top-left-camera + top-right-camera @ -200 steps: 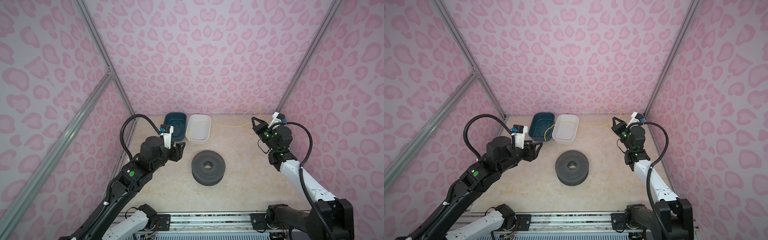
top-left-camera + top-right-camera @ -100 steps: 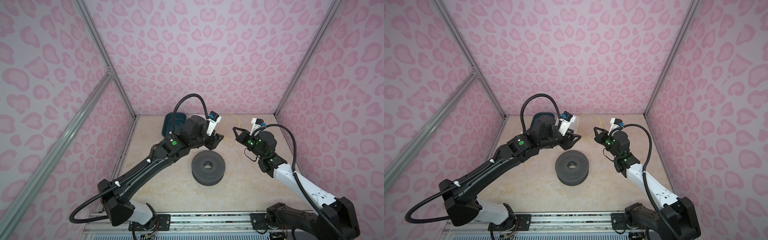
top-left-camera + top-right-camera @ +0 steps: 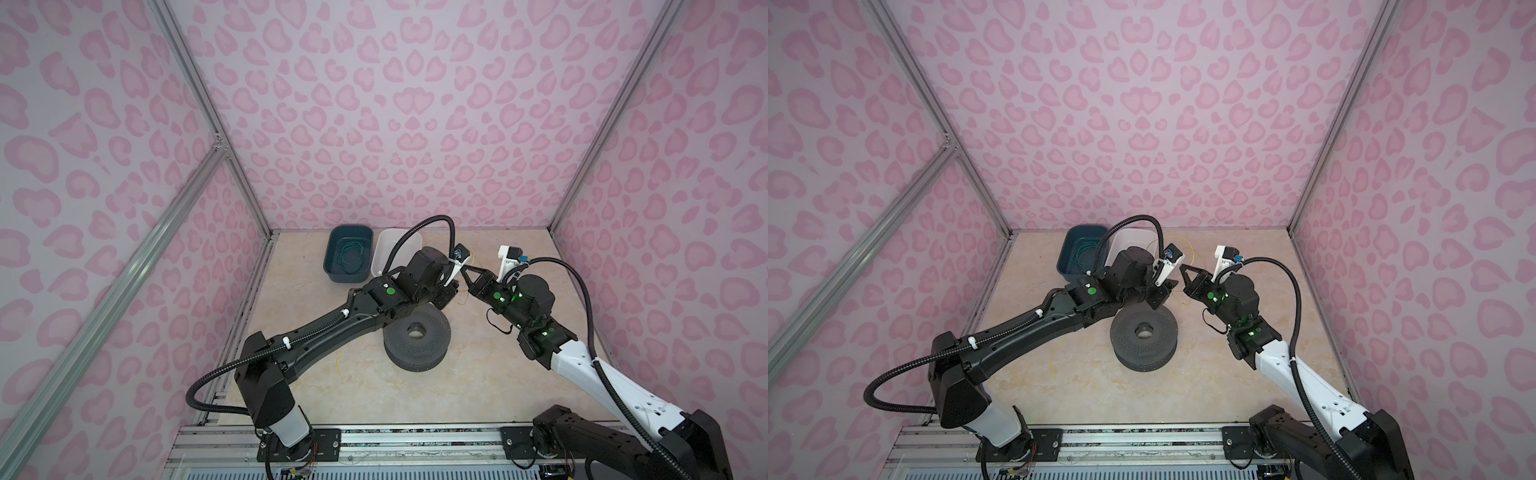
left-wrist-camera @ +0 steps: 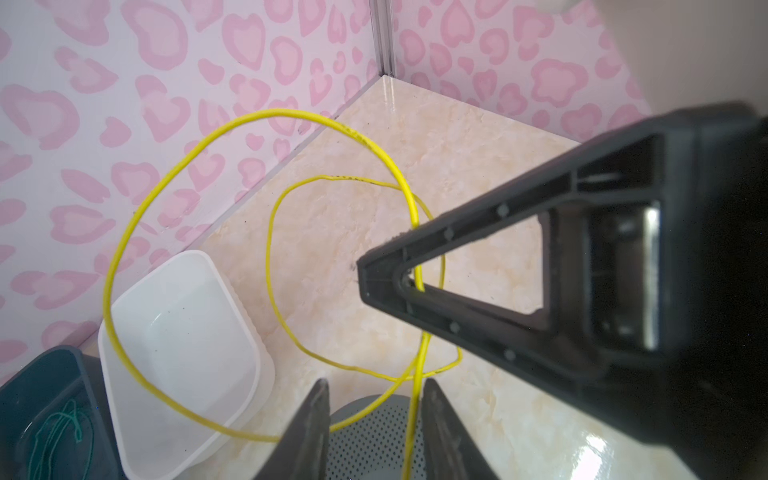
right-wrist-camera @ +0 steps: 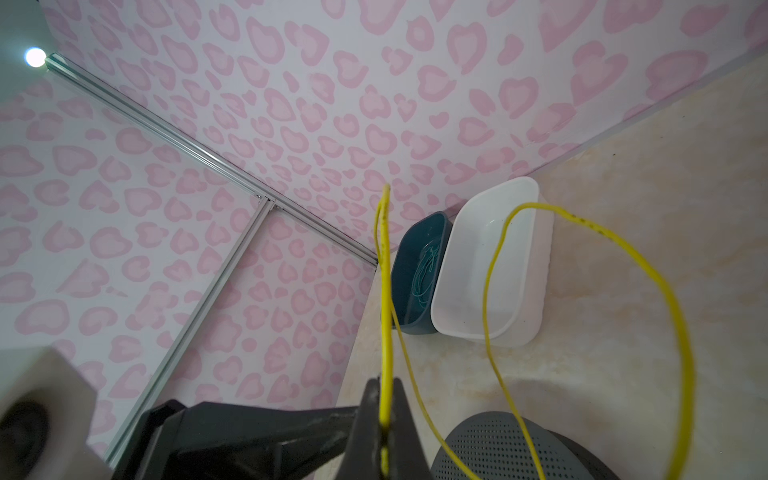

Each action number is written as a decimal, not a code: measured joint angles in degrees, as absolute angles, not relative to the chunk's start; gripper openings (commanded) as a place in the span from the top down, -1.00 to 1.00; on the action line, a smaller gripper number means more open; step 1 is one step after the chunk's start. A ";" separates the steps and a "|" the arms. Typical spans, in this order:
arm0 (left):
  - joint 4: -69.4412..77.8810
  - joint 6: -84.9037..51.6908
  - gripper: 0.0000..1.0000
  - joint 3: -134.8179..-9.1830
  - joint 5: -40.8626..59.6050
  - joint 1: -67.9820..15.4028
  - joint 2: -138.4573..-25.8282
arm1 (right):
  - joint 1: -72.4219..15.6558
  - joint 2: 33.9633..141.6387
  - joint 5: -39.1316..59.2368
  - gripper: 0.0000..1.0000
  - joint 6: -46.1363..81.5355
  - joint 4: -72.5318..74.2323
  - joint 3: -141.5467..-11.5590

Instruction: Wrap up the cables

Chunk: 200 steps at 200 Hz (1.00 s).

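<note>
A long, thin, flexible bright yellow wire (image 5: 385, 332) is pinched between the pressed-together fingertips of the right gripper (image 5: 384, 399), with a long loop arching up beyond the pinch and coming back down. The hold is judged to be placed partway along the wire so that this point is fixed in the air and the wire hangs in open loops on both sides. These loops are seen arching over the empty white rectangular plastic tub (image 4: 183, 332) and the back of the beige marbled tabletop (image 3: 478, 374).

The left gripper (image 4: 374, 409) is positioned close up to the right one, the two tips almost meeting above the table in both top views. Its jaws are spread, and a hanging strand of the yellow wire is straddled by them; it lies close to one finger (image 4: 440, 424) but is not seen to be clamped. This placement is best explained as a second hold being prepared just beneath the first, so that a stretch can be tensioned between two points.

Below them, the dark grey perforated round spool (image 3: 419, 353) is set at the middle of the table, within reach of both arms and presumably meant as the core for winding. A further length of the wire is left lying on the tabletop beside it.

A coiled green cord (image 3: 351, 257) is held in the dark teal plastic tub (image 3: 345, 277) just beside the white one — probably where finished bundles are kept.
</note>
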<state>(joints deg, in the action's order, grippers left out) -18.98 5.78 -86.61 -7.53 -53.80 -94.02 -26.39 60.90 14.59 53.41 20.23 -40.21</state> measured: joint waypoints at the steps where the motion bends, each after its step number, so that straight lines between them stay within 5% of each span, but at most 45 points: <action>1: -18.96 5.78 0.35 -86.56 -7.55 -53.80 -94.02 | -26.44 60.86 14.59 1.00 53.39 20.23 -40.18; 26: -17.52 6.04 0.46 -85.62 -7.51 -53.91 -94.02 | -26.98 60.71 14.02 1.00 53.91 20.23 -40.12; 67: -15.62 6.04 0.92 -84.23 -5.80 -54.11 -93.97 | -27.81 60.73 14.00 1.00 54.39 20.23 -40.07; 101: -14.94 6.20 0.92 -83.29 -5.39 -54.06 -93.91 | -28.14 61.17 13.89 1.00 54.39 19.97 -40.10; 141: -11.79 5.48 0.92 -79.72 -7.05 -53.93 -92.29 | -28.18 58.76 13.93 0.26 54.26 17.45 -40.10; 200: -5.37 0.51 0.92 -74.65 -7.68 -50.98 -87.22 | -27.27 44.42 7.31 0.11 53.17 10.13 -37.93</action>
<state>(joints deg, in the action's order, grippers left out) -5.37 0.51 -74.65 -7.68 -50.98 -87.22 -27.27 44.42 7.31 53.17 10.13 -37.93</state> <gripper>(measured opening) 0.058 0.440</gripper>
